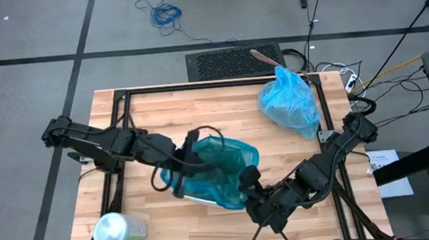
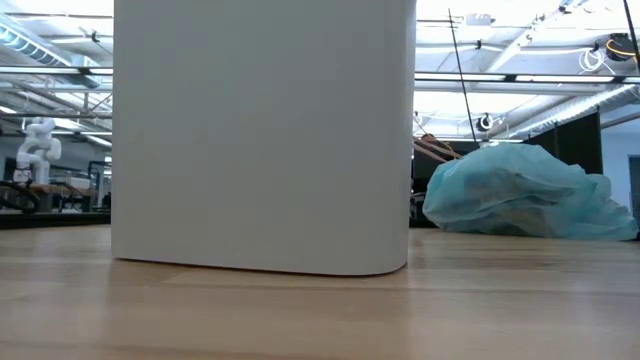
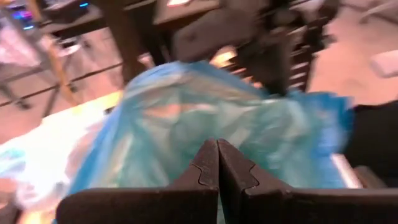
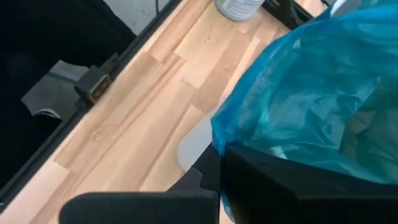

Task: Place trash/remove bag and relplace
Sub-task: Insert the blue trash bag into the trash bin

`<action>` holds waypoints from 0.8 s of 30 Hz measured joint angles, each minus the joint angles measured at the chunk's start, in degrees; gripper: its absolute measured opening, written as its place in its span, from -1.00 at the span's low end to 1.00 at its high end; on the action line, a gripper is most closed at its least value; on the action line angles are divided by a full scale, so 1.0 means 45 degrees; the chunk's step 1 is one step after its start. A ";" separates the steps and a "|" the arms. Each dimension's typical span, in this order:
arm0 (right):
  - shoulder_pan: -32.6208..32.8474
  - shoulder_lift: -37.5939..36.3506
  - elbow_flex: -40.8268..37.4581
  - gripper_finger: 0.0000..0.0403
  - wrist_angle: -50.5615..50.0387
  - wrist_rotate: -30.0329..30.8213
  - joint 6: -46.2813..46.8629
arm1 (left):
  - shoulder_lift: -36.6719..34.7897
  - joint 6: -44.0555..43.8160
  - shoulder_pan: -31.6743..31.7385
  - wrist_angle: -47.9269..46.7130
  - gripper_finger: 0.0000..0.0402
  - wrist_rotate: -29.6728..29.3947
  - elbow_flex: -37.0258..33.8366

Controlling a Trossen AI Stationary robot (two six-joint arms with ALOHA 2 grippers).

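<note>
The pale light-blue bag (image 1: 290,102) lies bunched up on the table's far right, its underside on the wood (image 2: 520,195). The trash is hidden. At mid-table a darker teal-green bag (image 1: 222,169) sits over the white bin (image 2: 260,135). My left gripper (image 1: 190,149) is shut over the middle of that bag's opening, the plastic right behind its fingertips (image 3: 217,146). My right gripper (image 1: 248,180) is shut at the bag's near right side (image 4: 214,186). My left gripper's shut fingertips (image 3: 208,165) reach over the middle of the teal-green bag's opening, coming level from the table's left; whether they hold or touch the plastic I cannot tell. My right gripper pinches the teal-green bag's edge (image 4: 225,155) between its two fingers, slanting down from the table's near right. The plastic drapes over one finger (image 4: 280,186), and the rest of the bag lies over the bin.
A pale-green container with a white lid (image 1: 116,231) stands at the table's near left corner. The black frame rail (image 4: 93,84) runs along the table's edge. Bare wood (image 1: 191,110) lies between the bin and the far edge.
</note>
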 joint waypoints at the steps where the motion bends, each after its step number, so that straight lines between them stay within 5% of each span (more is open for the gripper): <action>1: 0.0000 0.0013 0.0000 -1.00 -0.0006 0.0141 -0.0002 | -0.0039 -0.0004 -0.0067 -0.0003 -1.00 0.0336 0.0005; 11: -0.0325 0.0023 0.0000 -1.00 -0.0015 0.0303 0.0238 | 0.0546 0.0015 -0.0503 -0.0780 -1.00 0.2480 0.0005; 18: -0.0325 0.0023 0.0000 -1.00 -0.0029 0.0284 0.0241 | 0.0327 0.0248 -0.0384 -0.1189 -1.00 0.1499 0.0334; 24: -0.0350 0.0023 0.0000 -1.00 -0.0037 0.0260 0.0249 | 0.0493 -0.0202 -0.0422 -0.1472 -1.00 0.3609 0.0423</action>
